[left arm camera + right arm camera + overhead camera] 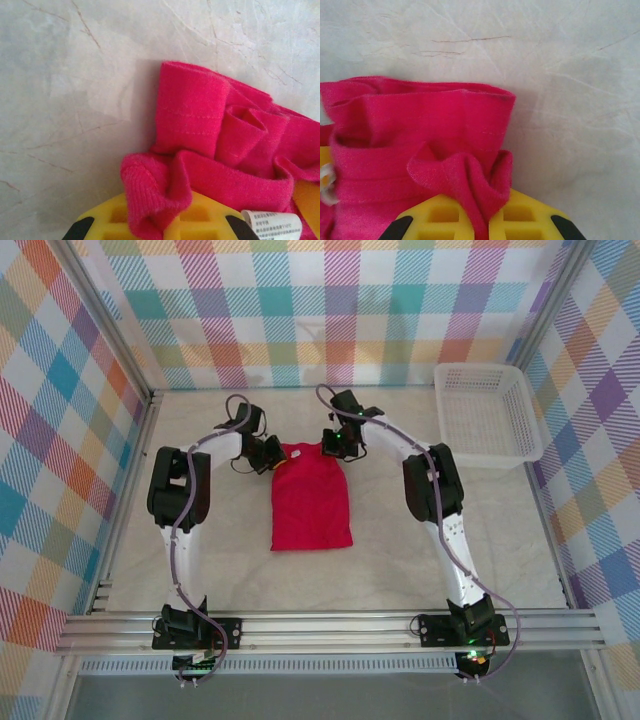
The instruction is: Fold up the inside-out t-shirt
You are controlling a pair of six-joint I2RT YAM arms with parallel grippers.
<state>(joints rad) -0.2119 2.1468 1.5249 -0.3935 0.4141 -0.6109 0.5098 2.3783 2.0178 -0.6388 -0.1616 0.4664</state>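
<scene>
- The red t-shirt lies in the middle of the tabletop as a narrow strip, running near to far, short of both edges. It's flat at the near end and bunched at the far end.
- Both far corners look pinched. The left gripper is closed on the left corner and the right gripper on the right one. In both wrist views the cloth is crumpled over a yellow finger, so I'd call both clamped on fabric.
- Risk 1: each bite looks small, just a rolled hem over the right wrist's yellow pad. My guess is a quick pull toward the near edge could slip a corner out, and then the fold lands crooked.
- Risk 2: if the two arms don't travel evenly, the strip twists and the far end won't line up with the near hem.
- Risk 3: that bunching could get trapped inside the fold as a lump.
- Risk 4: the little white tag sits right by the left fingers. Probably harmless, but if it's caught in the grip it could drag on release.
- Count: one t-shirt, one tag, two arms, two grippers, and one white mesh basket at the far right corner, well apart from the shirt.
</scene>
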